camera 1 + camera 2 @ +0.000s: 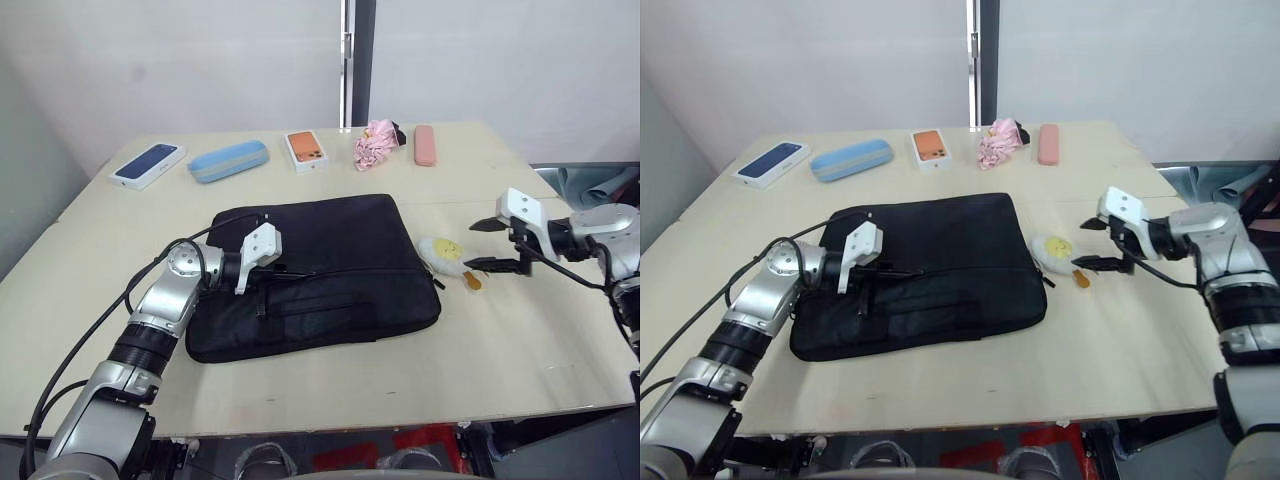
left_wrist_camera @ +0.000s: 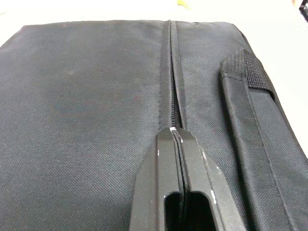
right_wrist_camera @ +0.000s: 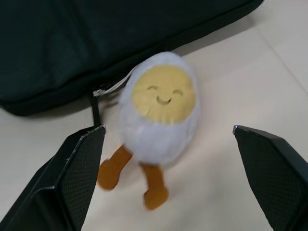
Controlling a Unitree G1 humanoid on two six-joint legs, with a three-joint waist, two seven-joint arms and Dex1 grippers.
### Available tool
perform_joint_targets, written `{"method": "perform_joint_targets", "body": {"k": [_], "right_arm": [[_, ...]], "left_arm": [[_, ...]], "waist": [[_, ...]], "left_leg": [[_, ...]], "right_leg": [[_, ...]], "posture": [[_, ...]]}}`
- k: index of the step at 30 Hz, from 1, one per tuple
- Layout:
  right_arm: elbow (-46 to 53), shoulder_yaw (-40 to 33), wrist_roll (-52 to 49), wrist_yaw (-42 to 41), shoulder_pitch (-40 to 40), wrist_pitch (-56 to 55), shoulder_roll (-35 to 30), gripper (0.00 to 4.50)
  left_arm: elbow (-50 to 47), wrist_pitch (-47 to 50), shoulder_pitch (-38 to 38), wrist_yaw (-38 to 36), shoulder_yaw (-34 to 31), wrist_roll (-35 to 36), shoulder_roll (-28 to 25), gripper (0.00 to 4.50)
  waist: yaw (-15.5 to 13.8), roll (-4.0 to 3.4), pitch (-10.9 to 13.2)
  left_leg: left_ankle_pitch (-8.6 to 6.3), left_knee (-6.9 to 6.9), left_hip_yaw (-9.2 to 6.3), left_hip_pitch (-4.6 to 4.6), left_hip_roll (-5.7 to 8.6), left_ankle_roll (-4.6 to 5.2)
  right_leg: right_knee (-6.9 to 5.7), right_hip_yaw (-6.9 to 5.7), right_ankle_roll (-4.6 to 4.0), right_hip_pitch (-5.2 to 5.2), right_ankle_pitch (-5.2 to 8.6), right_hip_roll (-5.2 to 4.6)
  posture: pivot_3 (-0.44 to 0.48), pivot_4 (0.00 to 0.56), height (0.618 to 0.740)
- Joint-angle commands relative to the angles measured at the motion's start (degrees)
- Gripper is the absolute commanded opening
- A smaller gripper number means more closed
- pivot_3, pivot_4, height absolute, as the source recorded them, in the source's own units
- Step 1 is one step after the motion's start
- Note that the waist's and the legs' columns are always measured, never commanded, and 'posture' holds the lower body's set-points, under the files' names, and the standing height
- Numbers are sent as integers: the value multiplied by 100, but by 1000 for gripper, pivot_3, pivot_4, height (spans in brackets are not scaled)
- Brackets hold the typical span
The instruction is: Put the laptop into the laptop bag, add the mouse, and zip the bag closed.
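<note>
Bags: one laptop bag [image 1: 330,270] (zipped) | left pincer [image 2: 176,137] together | right pincer [image 3: 168,139] apart

The left arm reaches forward from seven o'clock toward the middle of the scene, elbow bent, its wrist low and a black cable looping beside the forearm. The left gripper [image 2: 177,139] has both black fingers pressed flat together, tips pointing toward three o'clock. The right arm comes in from three o'clock, forearm roughly level. The right gripper [image 1: 492,245] points toward nine o'clock with its fingers [image 3: 79,166] spread wide apart.
</note>
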State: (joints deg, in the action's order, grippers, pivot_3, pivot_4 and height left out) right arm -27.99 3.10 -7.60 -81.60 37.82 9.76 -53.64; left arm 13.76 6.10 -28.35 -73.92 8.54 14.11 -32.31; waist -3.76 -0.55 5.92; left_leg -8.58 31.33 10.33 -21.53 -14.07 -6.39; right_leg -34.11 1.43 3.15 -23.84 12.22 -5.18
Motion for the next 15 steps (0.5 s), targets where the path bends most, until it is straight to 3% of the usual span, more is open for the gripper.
{"method": "perform_joint_targets", "body": {"k": [1,6,7,14,15], "right_arm": [[259,-181,-240,-226,182,164,-153,4434],[268,-192,-349,-464,274,418,-345,4500],[277,-189,-387,-523,315,518,-383,4500],[256,-146,-449,-605,532,654,-438,4500],[303,-146,-478,-636,543,714,-446,4500]], "left_arm": [[-67,493,375,-23,141,-2,-126,0],[-802,927,658,150,-361,421,-415,1296],[-922,992,751,163,-465,474,-525,1845],[-1380,1298,1209,336,-1145,855,-1115,4362],[-1456,1371,1291,368,-1325,946,-1226,4439]], "waist": [[17,3,4],[20,13,34],[28,19,46],[41,40,83],[45,41,98]], "left_leg": [[-2,3,0,-4,-1,3],[-3,21,-3,-51,-4,8],[-3,24,-3,-52,-5,9],[-4,71,-5,-57,-15,7],[-4,80,-5,-56,-15,7]], "right_leg": [[-1,0,0,-4,0,0],[-20,-2,-2,-47,-2,2],[-27,-2,-2,-53,-2,2],[-91,7,-6,-73,1,8],[-99,8,-6,-73,1,6]], "posture": [[0,150,740],[0,150,740],[0,150,740],[0,150,740],[0,150,740]]}}
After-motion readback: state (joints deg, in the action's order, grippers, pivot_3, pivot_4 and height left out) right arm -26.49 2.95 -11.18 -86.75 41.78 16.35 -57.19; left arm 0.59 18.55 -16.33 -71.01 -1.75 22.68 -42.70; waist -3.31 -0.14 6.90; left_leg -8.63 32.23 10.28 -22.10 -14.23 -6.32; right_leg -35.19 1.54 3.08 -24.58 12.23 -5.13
